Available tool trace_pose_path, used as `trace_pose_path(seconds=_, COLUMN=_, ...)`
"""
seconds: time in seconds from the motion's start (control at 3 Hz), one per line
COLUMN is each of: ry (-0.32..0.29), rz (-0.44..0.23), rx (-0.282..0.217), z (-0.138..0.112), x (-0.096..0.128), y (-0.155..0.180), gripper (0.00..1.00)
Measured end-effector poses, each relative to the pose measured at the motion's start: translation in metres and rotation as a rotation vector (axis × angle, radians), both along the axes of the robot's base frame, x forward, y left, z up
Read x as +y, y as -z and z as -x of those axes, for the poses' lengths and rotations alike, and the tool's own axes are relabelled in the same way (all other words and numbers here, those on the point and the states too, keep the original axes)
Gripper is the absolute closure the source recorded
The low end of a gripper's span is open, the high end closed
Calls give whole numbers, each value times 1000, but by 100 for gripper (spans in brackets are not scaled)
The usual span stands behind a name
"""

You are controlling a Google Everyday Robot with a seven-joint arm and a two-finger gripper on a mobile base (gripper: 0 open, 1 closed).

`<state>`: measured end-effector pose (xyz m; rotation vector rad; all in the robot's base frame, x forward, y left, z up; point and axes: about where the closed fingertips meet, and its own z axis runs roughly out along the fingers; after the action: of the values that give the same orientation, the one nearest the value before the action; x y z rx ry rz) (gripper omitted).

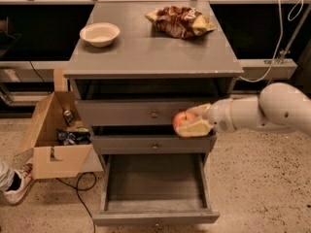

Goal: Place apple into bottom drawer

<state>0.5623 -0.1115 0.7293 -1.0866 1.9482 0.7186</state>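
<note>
The red-orange apple (pixel 182 121) is held in my gripper (pixel 190 124), whose pale fingers (pixel 195 128) close around it. The gripper reaches in from the right on a white arm (pixel 265 111). It hangs in front of the cabinet, level with the gap between the top and middle drawers. The bottom drawer (pixel 154 216) is pulled open below it, and its grey inside shows nothing in it. The apple is above the drawer's right half.
A white bowl (pixel 99 34) and a brown-and-yellow chip bag (pixel 181 20) lie on the cabinet top (pixel 146 52). An open cardboard box (pixel 54 132) with items stands at the left on the floor. A shoe (pixel 15 188) is at the lower left.
</note>
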Motion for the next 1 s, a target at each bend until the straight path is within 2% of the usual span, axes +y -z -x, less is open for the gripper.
trace_pose_path(seconds=0.67, ry=-18, rz=20, rx=48, z=16, x=7, y=30, gripper=100)
trace_pose_path(seconds=1.0, ry=-21, rz=17, rx=90, z=26, x=9, y=93, gripper=100)
